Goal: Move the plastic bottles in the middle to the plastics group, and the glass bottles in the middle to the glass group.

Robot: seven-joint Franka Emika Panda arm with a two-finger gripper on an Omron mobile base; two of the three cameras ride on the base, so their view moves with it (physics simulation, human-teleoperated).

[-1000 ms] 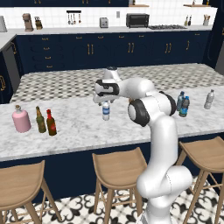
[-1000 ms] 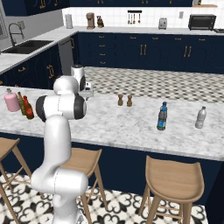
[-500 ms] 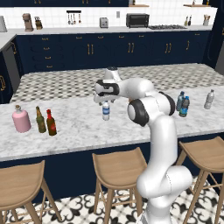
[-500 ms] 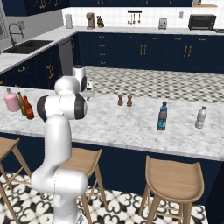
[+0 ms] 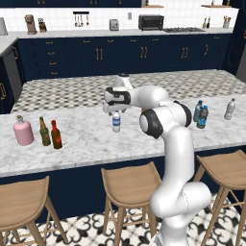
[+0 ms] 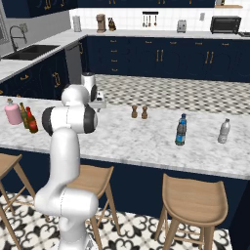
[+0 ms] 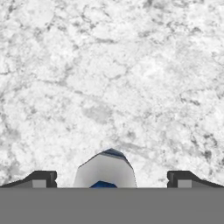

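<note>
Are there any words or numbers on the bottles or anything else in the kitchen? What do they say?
No text can be read anywhere.
Clear water bottle under the open gripper: white-blue label, too blurred to read.
Red-brown glass bottle: red label, too small to read.
Blue bottle: no lettering to make out.
Pink flask and olive-green bottle: no writing visible.

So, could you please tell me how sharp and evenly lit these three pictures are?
Left base view: flat, even rendered light, sharp, faint shadows under the stools. Right base view: the same, no glare on the counter. Hand view: marble softly blurred up close, the clear bottle cropped between the open pincer tips.
</note>
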